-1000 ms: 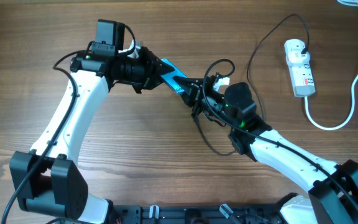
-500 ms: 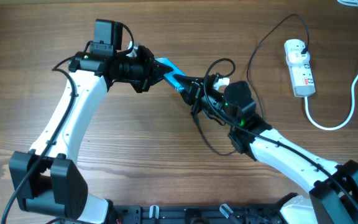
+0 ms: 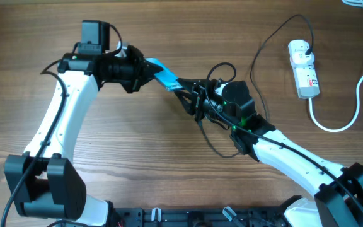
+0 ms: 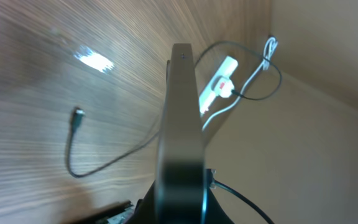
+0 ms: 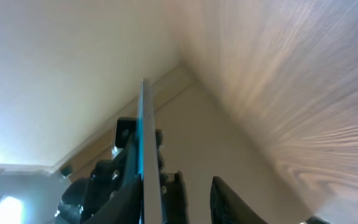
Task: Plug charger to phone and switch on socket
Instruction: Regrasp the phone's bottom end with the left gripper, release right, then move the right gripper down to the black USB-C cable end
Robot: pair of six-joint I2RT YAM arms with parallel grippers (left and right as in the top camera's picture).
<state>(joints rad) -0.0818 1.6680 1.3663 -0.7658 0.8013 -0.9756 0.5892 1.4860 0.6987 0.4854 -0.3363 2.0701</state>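
My left gripper (image 3: 145,68) is shut on the phone (image 3: 166,75) and holds it above the table, teal screen showing. In the left wrist view the phone (image 4: 179,118) is edge-on, rising from the gripper (image 4: 179,211). My right gripper (image 3: 188,94) is open at the phone's free end. In the right wrist view the phone's edge (image 5: 145,137) lies against one finger of this gripper (image 5: 179,185). The charger cable (image 3: 266,38) runs from the socket (image 3: 303,69) and curls under my right arm. Its tip (image 4: 78,116) lies loose on the table. The socket (image 4: 219,84) shows far off.
A thick white cord (image 3: 358,94) loops from the socket along the table's right edge. A loop of black cable (image 3: 210,142) lies on the wood below my right wrist. Both arms meet near the table's upper middle.
My left gripper has moved left and slightly up with the phone. My right gripper has opened, staying at the phone's free end.
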